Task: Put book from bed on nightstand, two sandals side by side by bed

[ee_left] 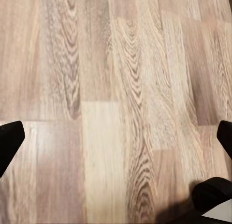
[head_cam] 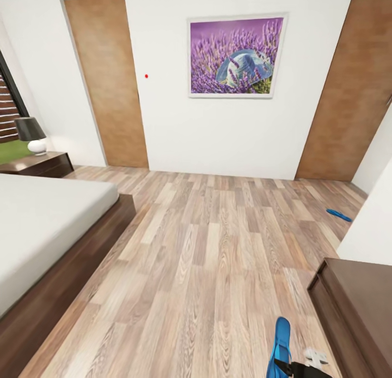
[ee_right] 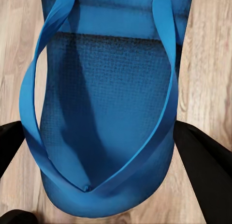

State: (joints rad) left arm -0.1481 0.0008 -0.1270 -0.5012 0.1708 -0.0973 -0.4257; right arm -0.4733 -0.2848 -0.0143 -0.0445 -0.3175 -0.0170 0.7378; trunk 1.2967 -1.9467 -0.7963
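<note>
We are clamping our right gripper (ee_right: 99,137) on one blue sandal (ee_right: 104,103), its sole between the fingers; our left gripper (ee_left: 116,137) is hanging apart over wood-plank floor (ee_left: 116,64).

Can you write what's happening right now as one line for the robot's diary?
right gripper: shut on sandal, carried over wood floor | left gripper: open | other sandal: on floor by far wall | bed: at left
</note>
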